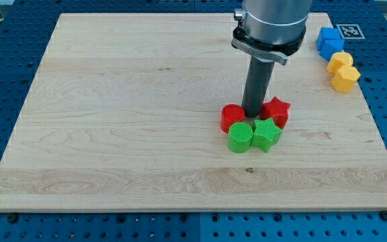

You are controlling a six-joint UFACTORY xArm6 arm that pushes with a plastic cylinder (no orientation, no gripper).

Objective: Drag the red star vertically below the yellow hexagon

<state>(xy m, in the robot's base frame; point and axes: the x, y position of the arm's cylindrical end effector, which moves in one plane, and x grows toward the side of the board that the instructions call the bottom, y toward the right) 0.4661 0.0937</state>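
Observation:
The red star lies at the centre right of the wooden board. My tip stands just to the star's left, between it and a red round block. Two yellow blocks sit at the board's right edge near the top; which one is the hexagon is hard to make out. They are well up and to the right of the star.
A green round block and a green star sit just below my tip, touching the red blocks. A blue block lies above the yellow ones at the top right. The arm's grey body hangs over the board's top.

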